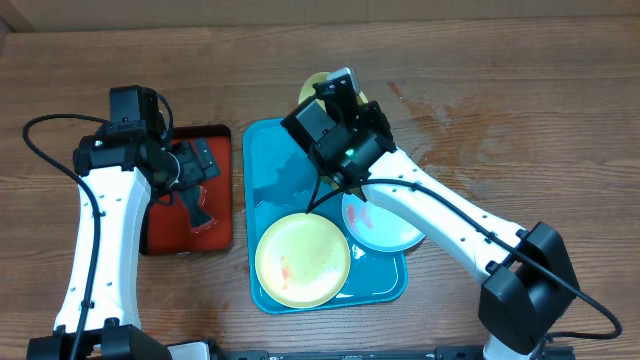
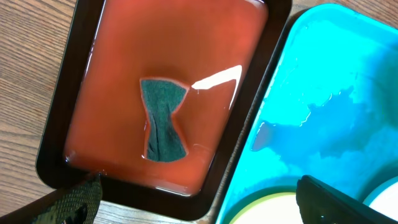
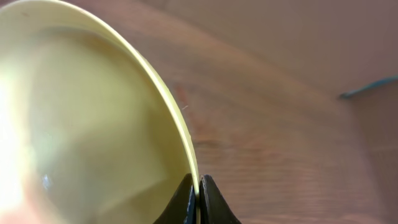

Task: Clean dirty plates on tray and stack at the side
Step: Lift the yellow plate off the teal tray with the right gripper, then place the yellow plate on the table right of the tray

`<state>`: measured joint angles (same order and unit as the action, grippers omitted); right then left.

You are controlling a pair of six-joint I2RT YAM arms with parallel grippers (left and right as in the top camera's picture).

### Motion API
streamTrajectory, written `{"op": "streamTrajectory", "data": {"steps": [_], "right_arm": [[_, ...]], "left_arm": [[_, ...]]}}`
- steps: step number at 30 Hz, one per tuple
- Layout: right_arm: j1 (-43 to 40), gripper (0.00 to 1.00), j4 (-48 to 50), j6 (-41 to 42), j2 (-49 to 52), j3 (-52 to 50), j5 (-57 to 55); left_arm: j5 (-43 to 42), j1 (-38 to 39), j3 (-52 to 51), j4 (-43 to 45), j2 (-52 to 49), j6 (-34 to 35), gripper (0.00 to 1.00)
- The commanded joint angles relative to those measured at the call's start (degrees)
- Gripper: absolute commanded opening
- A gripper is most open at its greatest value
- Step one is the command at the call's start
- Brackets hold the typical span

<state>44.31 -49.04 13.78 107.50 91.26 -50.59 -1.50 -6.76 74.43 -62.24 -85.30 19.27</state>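
Pinches pale yellow plate (image 3: 93, 124) by its rim in right gripper (image 3: 199, 190) toward tabletop's far edge, just beyond blue tray (image 1: 268, 165), with left gripper (image 2: 202, 199) spread above sponge (image 2: 163, 121) in red tray (image 2: 112, 56) near left edge; probably light, stiff, slippery if wet, best taken at rim.

No writing, label, brand mark, number or sign can be read in any of the three views.
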Motion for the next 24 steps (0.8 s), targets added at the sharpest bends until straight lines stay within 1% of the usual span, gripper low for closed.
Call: {"op": "streamTrajectory", "data": {"steps": [1,3,6,7,9,11,14,20,22,24], "right_arm": [[-1.7,0.04,0.0,6.3,-3.7,1.5,13.8],[-4.1,0.04,0.0,6.8,-4.4,1.5,21.5],[-10.1,0.04,-0.2,11.9,-6.7,1.5,35.1],[-14.9,0.04,-0.4,14.8,-8.3,1.5,43.6],[-20.9,0.04,-1.0,17.0,-9.9,1.5,50.1],[-28.8,0.04,-2.2,18.0,-11.1,1.5,54.6],[-40.3,0.04,-4.9,18.0,-11.1,1.4,57.2],[-62.8,0.04,-13.0,18.0,-7.1,-0.5,57.1],[-68.4,0.04,-14.0,18.0,-5.6,-4.1,57.1],[-70.6,0.04,-13.4,18.0,-5.2,-8.0,57.2]], "left_arm": [[0.4,0.0,1.0,-0.1,0.3,-0.7,0.99],[0.4,0.0,1.0,-0.1,0.3,-0.7,1.0],[0.4,0.0,1.0,-0.1,0.3,-0.7,1.0],[0.4,0.0,1.0,-0.1,0.3,-0.7,1.0],[0.4,0.0,1.0,-0.1,0.3,-0.7,1.0],[0.4,0.0,1.0,-0.1,0.3,-0.7,1.0],[0.4,0.0,1.0,-0.1,0.3,-0.7,1.0],[0.4,0.0,1.0,-0.1,0.3,-0.7,1.0],[0.4,0.0,1.0,-0.1,0.3,-0.7,1.0],[0.4,0.0,1.0,-0.1,0.3,-0.7,1.0]]}}
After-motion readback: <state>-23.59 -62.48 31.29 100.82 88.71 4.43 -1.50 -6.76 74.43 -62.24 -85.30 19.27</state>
